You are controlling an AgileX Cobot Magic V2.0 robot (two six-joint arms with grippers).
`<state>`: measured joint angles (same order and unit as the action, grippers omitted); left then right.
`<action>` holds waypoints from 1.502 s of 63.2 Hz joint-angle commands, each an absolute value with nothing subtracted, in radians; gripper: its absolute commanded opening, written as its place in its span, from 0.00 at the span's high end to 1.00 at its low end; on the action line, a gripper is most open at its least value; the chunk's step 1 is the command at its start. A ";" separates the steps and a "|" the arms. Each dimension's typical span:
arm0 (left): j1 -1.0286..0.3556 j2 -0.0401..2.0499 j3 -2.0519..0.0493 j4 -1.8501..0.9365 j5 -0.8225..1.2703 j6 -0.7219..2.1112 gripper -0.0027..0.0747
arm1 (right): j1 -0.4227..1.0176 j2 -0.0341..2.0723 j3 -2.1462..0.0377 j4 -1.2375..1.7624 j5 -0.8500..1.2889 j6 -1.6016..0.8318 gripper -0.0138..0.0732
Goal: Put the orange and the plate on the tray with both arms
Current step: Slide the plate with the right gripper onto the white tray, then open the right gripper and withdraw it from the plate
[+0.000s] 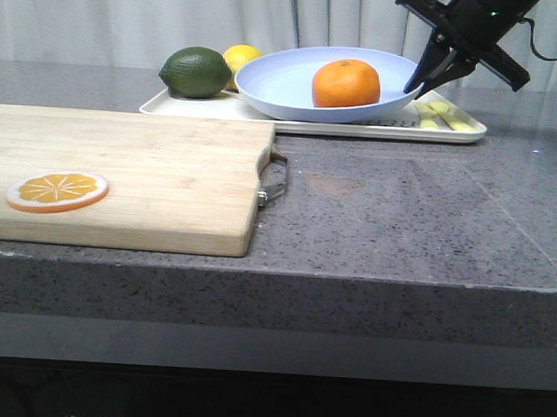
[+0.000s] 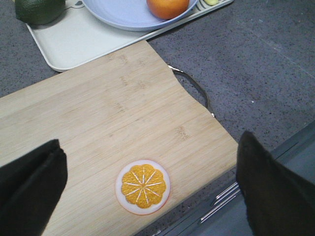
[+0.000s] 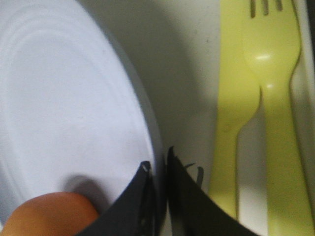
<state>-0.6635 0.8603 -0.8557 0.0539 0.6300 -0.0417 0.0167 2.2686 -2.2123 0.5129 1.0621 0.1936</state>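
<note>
pinching plate [image 1: 294, 86] rim, right fingers [image 3: 182, 196]

Bright orange fruit [image 1: 346, 84] in a pale lavender-blue plate [image 1: 285, 87]; cream-white tray [image 1: 357, 129]; dark green lime [image 1: 196, 72]; yellow lemon [image 1: 241, 55]; pale wooden cutting board [image 1: 149, 174]; white-rimmed, orange-spoked slice [image 1: 57, 190]; speckled grey desk [image 1: 418, 216]; black fingers [image 1: 445, 63]; yellow-green cutlery [image 3: 266, 98].

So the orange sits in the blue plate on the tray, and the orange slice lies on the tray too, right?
Not quite. The orange does sit in the plate on the tray, but the orange slice lies on the wooden cutting board, away from the tray. The front view shows it.
</note>
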 commanded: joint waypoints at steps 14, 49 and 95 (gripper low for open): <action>-0.661 0.842 -0.883 0.048 0.637 -0.049 0.10 | 0.014 2.172 -2.250 0.554 0.981 0.158 0.29; -0.661 0.767 -0.883 0.050 0.642 -0.049 0.10 | 0.079 1.888 -2.150 0.219 1.206 -0.010 0.29; -0.661 0.767 -0.883 0.132 0.644 -0.049 0.10 | 0.142 0.997 -1.122 0.096 0.840 -0.046 0.29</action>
